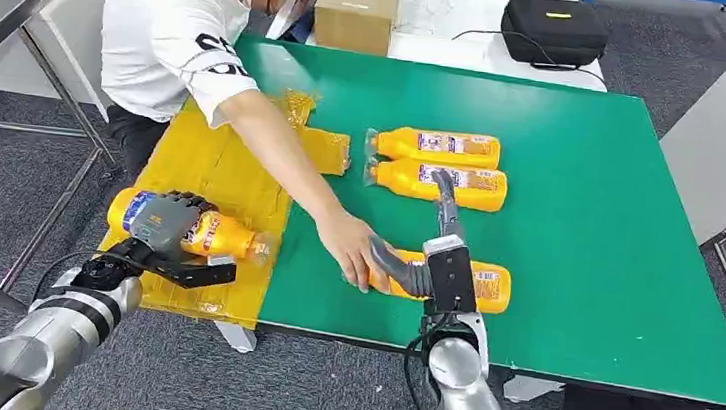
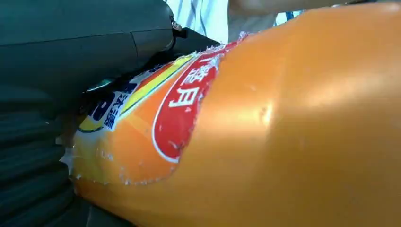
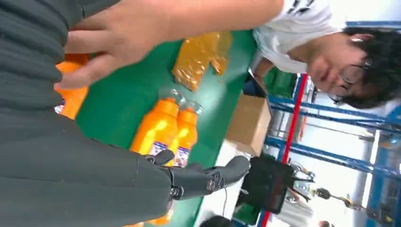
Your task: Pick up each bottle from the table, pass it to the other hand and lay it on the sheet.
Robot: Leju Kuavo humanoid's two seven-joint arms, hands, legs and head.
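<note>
Two bottles point(image 1: 438, 164) lie untouched | left hand point(image 1: 164, 224) grips held bottle point(image 1: 206, 232) | right hand point(image 1: 429, 262) spread, empty

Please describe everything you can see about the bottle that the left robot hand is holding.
The bottle is orange, of glossy plastic by its look, with a label in blue, yellow and red bearing white characters. It lies on its side, cap end pointing toward the green table, over the yellow sheet. The left robot hand grips it around the labelled middle. Clear wrap seems to cover the cap end. Whether it touches the sheet, I cannot tell.
</note>
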